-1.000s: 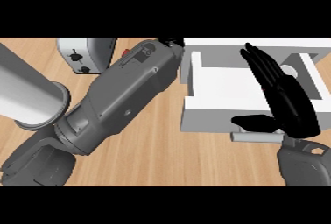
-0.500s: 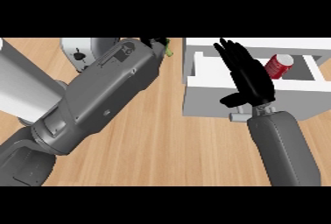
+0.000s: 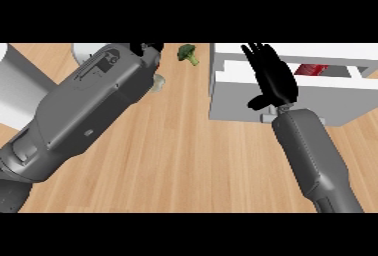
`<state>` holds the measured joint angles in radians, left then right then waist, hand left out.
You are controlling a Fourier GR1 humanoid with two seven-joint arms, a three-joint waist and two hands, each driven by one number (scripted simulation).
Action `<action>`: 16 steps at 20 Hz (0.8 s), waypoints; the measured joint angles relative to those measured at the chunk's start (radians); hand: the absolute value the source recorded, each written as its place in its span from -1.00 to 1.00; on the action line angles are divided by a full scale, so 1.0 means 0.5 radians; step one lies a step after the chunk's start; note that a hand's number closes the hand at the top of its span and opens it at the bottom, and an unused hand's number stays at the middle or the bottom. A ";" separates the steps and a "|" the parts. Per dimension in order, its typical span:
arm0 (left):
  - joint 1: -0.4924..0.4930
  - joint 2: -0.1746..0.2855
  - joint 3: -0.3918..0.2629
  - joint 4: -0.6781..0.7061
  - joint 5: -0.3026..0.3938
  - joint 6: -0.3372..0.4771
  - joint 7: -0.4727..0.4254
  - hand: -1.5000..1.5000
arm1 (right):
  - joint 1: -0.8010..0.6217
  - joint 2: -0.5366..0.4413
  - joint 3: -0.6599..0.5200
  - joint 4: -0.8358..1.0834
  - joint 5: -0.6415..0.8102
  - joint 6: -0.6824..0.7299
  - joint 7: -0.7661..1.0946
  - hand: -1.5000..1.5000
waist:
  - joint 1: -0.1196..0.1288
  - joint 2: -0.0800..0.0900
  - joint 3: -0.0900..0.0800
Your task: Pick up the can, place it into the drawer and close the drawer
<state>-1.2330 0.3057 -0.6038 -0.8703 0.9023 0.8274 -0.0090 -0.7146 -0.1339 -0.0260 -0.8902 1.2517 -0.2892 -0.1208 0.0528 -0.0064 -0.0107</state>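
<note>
Right hand [image 3: 272, 80], fingers straight and empty, over the drawer [image 3: 236, 102]; just right of them the can [image 3: 310, 70], half hidden inside. Left hand [image 3: 151, 48] mostly hidden, state unclear.

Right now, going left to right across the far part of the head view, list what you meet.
left hand → broccoli → left wall of the white drawer → right hand, open over the drawer → red can inside the drawer.
</note>
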 measured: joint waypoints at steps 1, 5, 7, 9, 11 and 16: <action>0.020 0.015 0.006 -0.028 -0.005 -0.001 0.003 -1.00 | -0.044 -0.008 -0.022 0.077 0.006 -0.048 -0.009 -1.00 | 0.006 0.001 -0.002; 0.063 0.077 0.012 -0.139 -0.032 0.022 0.064 -1.00 | -0.165 -0.025 -0.083 0.320 0.029 -0.246 -0.063 -1.00 | 0.018 -0.002 -0.009; 0.099 0.105 0.026 -0.178 -0.037 0.012 0.074 -1.00 | -0.217 -0.032 -0.108 0.425 0.045 -0.339 -0.079 -1.00 | 0.023 -0.001 -0.012; 0.110 0.118 0.034 -0.202 -0.048 0.014 0.088 -1.00 | -0.293 -0.043 -0.142 0.540 0.056 -0.409 -0.077 -1.00 | 0.027 0.010 -0.009; 0.133 0.136 0.037 -0.250 -0.057 0.018 0.106 -1.00 | -0.351 -0.060 -0.177 0.644 0.060 -0.490 -0.087 -1.00 | 0.039 0.016 -0.007; 0.178 0.185 0.038 -0.342 -0.099 0.024 0.144 -1.00 | -0.499 -0.077 -0.241 0.896 0.085 -0.649 -0.066 -1.00 | 0.046 0.037 0.008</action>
<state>-1.1441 0.3980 -0.5851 -1.0415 0.8530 0.8394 0.0630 -0.9639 -0.1724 -0.1463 -0.4422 1.2942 -0.6136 -0.1538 0.0759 0.0119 -0.0065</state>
